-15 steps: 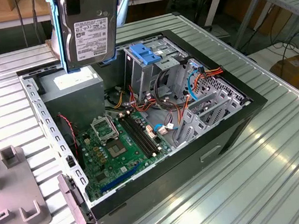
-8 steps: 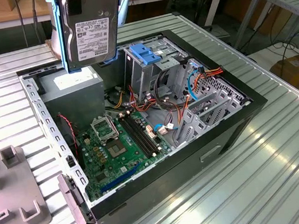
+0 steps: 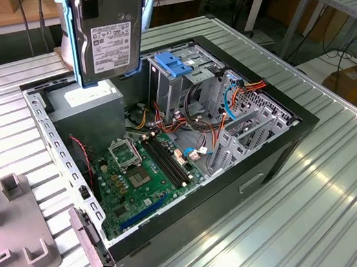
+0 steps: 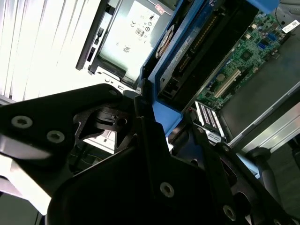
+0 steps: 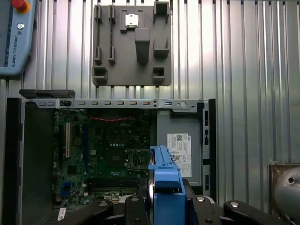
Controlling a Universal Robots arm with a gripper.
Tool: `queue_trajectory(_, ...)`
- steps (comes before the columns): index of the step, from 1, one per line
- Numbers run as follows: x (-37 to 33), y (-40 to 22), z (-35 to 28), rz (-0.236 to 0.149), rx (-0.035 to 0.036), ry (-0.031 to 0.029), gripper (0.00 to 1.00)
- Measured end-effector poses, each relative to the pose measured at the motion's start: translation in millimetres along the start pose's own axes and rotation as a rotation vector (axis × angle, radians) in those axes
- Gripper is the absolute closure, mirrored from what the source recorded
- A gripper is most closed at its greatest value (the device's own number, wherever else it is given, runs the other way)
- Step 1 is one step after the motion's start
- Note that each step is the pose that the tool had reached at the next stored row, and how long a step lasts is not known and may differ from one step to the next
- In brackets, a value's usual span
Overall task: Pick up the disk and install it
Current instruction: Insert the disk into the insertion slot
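The open computer case (image 3: 238, 198) holds a motherboard (image 3: 141, 177), grey power supply (image 3: 88, 112) and blue latch (image 3: 173, 62); the disk (image 3: 108, 31) hangs upright above the power supply, upper left of the exterior view, clamped edgewise in the gripper (image 5: 166, 201)

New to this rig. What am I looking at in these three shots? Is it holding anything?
One robot arm works over an open computer case on a ribbed metal table. The exterior view comes from a camera off the arm; both wrist views come from cameras riding on the arm, looking past its black gripper. The gripper is shut on the disk, a grey drive in blue rails, held upright above the case near its power supply. The motherboard lies exposed inside. A grey fixture tray sits beside the case.
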State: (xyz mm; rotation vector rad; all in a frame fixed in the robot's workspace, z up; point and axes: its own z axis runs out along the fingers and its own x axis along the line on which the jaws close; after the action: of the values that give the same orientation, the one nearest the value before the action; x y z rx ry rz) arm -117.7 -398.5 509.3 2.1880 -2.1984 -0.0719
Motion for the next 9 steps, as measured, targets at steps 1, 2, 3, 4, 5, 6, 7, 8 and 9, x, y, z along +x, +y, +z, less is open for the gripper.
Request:
queue_trajectory(1,1.2,0.0,0.0,0.0,0.0,-0.0001,0.63)
queue_trajectory(2,2.1,0.0,0.0,0.0,0.0001,-0.0001,0.63)
queue_trajectory(3,3.4,-0.1,0.0,0.0,0.0,-0.0001,0.63)
queue_trajectory(4,4.4,-0.2,0.0,0.0,0.0,0.0,0.63)
queue_trajectory(5,5.5,-0.3,0.0,0.0,0.0001,-0.0001,0.63)
queue_trajectory(6,6.6,-0.4,0.0,0.0,0.0001,-0.0001,0.63)
queue_trajectory(7,8.4,-0.4,0.0,0.0,0.0,-0.0001,0.63)
queue_trajectory(8,10.1,-0.6,-0.1,0.0,0.0,0.0,0.63)
queue_trajectory(9,11.3,-0.8,-0.1,0.0,0.0,0.0,0.63)
